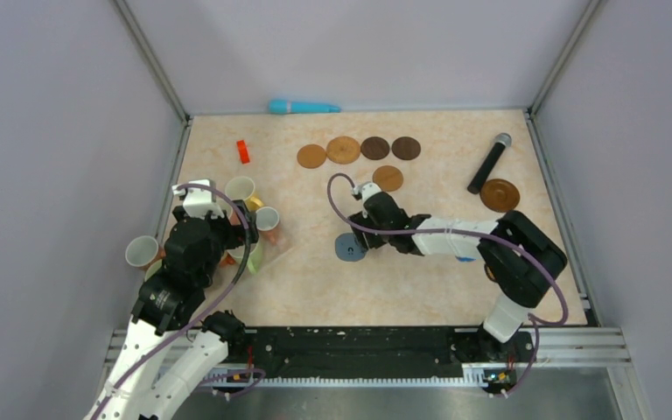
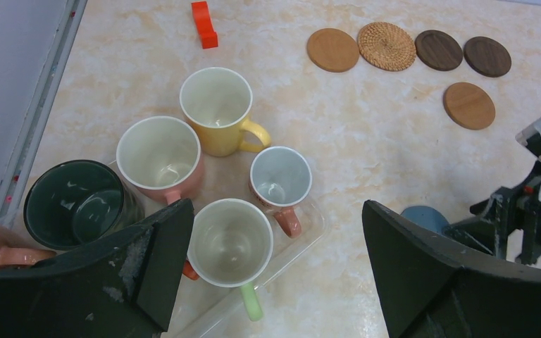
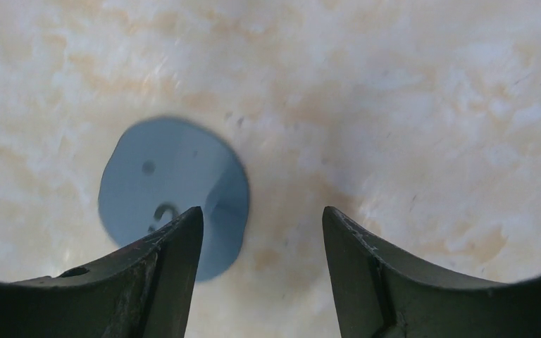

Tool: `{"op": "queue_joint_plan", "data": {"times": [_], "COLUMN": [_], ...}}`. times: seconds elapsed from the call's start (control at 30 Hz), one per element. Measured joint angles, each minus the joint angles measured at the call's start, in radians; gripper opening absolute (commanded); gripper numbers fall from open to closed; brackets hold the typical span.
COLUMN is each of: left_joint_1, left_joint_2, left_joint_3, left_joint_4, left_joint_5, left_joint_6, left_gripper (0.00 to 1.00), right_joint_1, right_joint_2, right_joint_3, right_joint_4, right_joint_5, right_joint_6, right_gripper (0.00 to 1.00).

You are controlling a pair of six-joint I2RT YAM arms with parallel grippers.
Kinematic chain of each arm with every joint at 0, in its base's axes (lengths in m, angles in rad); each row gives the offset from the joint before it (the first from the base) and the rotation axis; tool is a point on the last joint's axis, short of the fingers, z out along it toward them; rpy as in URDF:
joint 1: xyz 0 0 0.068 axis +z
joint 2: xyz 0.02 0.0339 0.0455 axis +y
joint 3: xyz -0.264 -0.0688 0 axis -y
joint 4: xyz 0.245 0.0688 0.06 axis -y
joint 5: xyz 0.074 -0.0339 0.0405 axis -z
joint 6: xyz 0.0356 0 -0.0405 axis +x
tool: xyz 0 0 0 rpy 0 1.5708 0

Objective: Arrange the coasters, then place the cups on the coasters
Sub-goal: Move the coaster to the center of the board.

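Several cups stand in a cluster at the left: a yellow cup (image 2: pixel 216 109), a pink cup (image 2: pixel 160 156), a small cup with a pink handle (image 2: pixel 280 179), a green-handled cup (image 2: pixel 229 241) and a dark cup (image 2: pixel 77 204). My left gripper (image 2: pixel 275 211) hangs open above them, holding nothing. Brown coasters (image 1: pixel 343 149) lie in a row at the back, one (image 1: pixel 388 178) sits below the row and another (image 1: pixel 500 194) is at the right. A grey-blue coaster (image 3: pixel 169 176) lies flat mid-table. My right gripper (image 3: pixel 261 211) is open just right of it, its left finger over the coaster's edge.
Some of the cups rest on a clear plastic tray (image 2: pixel 310 225). A red block (image 1: pixel 243 150) lies at the back left, a teal object (image 1: pixel 304 107) against the back wall, and a black microphone (image 1: pixel 489 163) at the right. Walls close in three sides.
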Motion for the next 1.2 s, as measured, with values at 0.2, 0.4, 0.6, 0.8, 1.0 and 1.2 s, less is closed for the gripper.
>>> {"op": "queue_joint_plan", "data": {"times": [0.2, 0.4, 0.6, 0.8, 1.0, 1.2], "left_joint_1": [0.000, 0.000, 0.000, 0.000, 0.000, 0.000], "left_joint_2": [0.000, 0.000, 0.000, -0.001, -0.001, -0.003], "left_joint_3": [0.000, 0.000, 0.000, 0.000, 0.000, 0.000], "left_joint_4": [0.000, 0.000, 0.000, 0.000, 0.000, 0.000], "left_joint_5": [0.000, 0.000, 0.000, 0.000, -0.001, -0.006], "left_joint_6": [0.000, 0.000, 0.000, -0.002, -0.003, -0.003], "left_gripper": [0.94, 0.94, 0.94, 0.94, 0.94, 0.94], "right_joint_1": [0.134, 0.231, 0.235, 0.235, 0.232, 0.203], "right_joint_2": [-0.133, -0.143, -0.121, -0.082, -0.024, 0.013], "right_joint_3": [-0.078, -0.091, -0.091, -0.081, -0.040, -0.013], "right_joint_4": [-0.105, -0.135, -0.141, -0.110, -0.059, -0.023], "right_joint_5": [0.023, 0.077, 0.143, 0.180, 0.219, 0.230], "right_joint_6": [0.019, 0.055, 0.079, 0.091, 0.101, 0.106], "right_gripper": [0.79, 0.80, 0.77, 0.72, 0.65, 0.59]}}
